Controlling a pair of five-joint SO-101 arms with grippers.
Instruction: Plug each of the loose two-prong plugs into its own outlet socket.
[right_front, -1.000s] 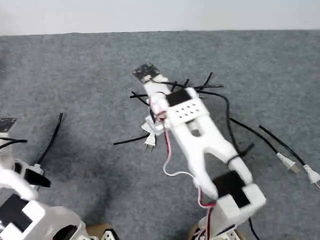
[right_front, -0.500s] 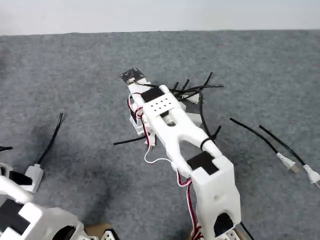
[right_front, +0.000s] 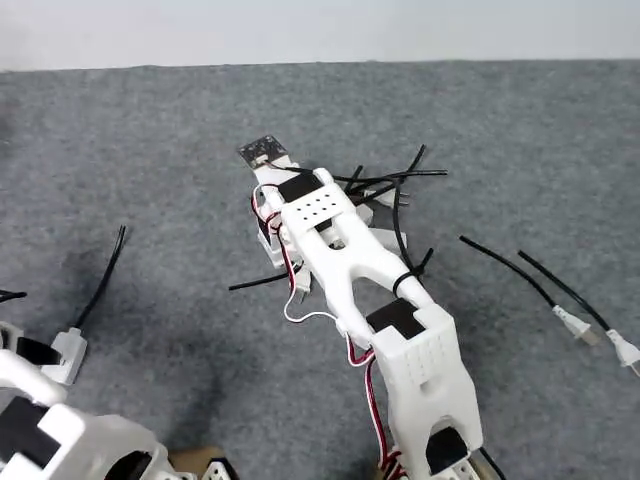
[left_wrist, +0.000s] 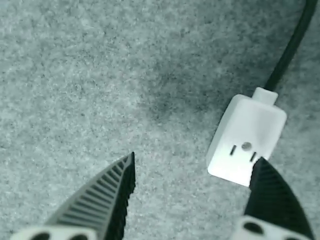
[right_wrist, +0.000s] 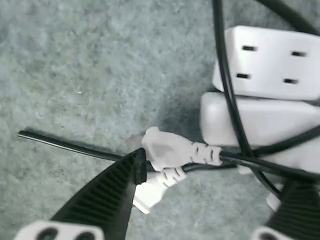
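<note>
The right gripper (right_wrist: 212, 175) hangs over the cable pile with its fingers (right_wrist: 107, 200) spread wide and nothing between them gripped. A plug (right_wrist: 167, 149) lies just off the tip of one finger. A second plug (right_wrist: 150, 192) touches it and lies under that same fingertip. Two sockets (right_wrist: 270, 60) sit past the plugs, nearer the other finger, with black cords (right_wrist: 225, 100) crossing them.

The step in hand appears to be the grasp of one plug. The plug lies beside one finger rather than midway, so the gripper should be centred over the plug before it closes. The pinch belongs on the moulded body, not on the ribbed collar or the cord, so that the prongs hold their line. The second plug and the crossing cords should be kept out of the pinch, because a snagged cord is likely to drag the sockets.

The left gripper (left_wrist: 195, 162) also has its fingers spread. A lone socket (left_wrist: 247, 145) lies just beside one fingertip, ungripped, with its slots facing up.
</note>
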